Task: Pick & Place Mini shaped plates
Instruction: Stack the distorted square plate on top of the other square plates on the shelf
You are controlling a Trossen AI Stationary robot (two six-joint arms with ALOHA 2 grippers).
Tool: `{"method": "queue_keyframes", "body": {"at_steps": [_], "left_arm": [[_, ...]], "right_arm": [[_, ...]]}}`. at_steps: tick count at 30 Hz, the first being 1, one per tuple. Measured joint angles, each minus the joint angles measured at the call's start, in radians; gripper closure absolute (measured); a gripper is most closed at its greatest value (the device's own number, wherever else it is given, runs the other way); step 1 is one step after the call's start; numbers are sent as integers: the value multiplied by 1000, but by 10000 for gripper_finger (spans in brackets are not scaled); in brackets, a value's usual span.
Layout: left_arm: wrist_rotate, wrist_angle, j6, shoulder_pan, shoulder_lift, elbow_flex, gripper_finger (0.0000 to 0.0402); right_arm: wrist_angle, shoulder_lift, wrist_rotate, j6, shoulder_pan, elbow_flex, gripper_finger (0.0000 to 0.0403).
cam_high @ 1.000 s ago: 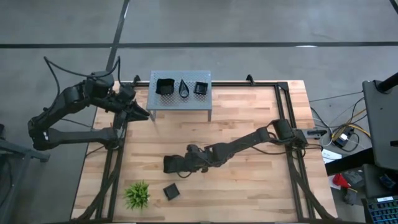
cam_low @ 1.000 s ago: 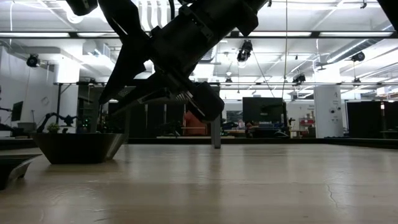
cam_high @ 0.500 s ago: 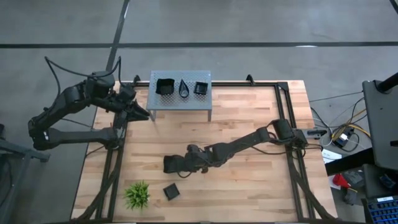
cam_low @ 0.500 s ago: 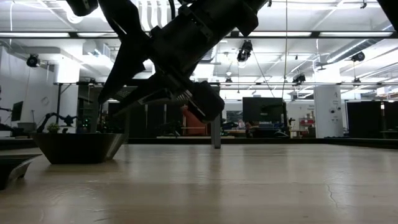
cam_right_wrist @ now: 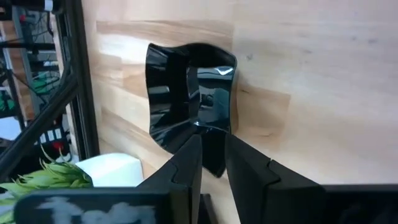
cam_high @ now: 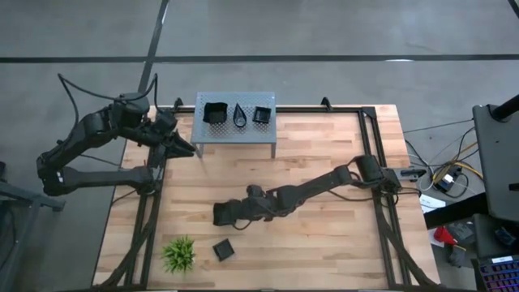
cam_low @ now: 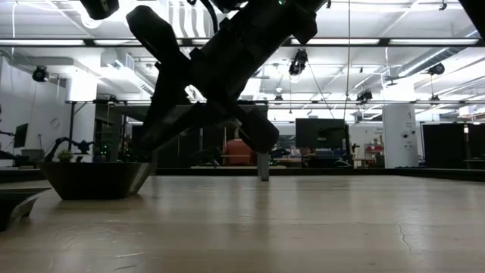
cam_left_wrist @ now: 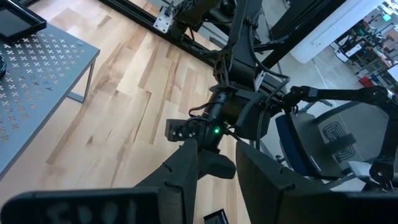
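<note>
Three small glossy black plates (cam_high: 238, 114) already sit on the grey perforated metal stand (cam_high: 207, 135) at upper centre, while the right gripper (cam_high: 239, 213), lower centre, reaches down over another black square plate (cam_right_wrist: 189, 93), and one more black plate (cam_high: 223, 249) waits on the wooden tabletop (cam_high: 324, 162) below it.

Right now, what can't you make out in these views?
- High view: the right tool covers its plate; shape unreadable.
- Low view: the right arm blocks the shelf; only one leg shows.
- Left wrist view: the picture edge cuts off the shelf plates; count unreadable.
</note>
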Motion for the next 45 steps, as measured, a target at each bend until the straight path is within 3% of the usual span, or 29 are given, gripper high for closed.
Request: {"method": "queue_keyframes", "body": {"at_steps": [15, 22, 30, 40, 45], "left_arm": [[0, 0, 1, 0, 0, 0, 298], [0, 0, 0, 0, 0, 0, 298], [0, 0, 0, 0, 0, 0, 298], [0, 0, -2, 0, 0, 0, 298], [0, 0, 16, 0, 0, 0, 298]], "right_arm": [[31, 49, 2, 38, -1, 3, 273], [29, 49, 2, 16, -2, 3, 266], [40, 77, -4, 18, -8, 3, 300], [50, 81, -18, -23, -12, 3, 389], [118, 74, -132, -50, -19, 3, 394]]}}
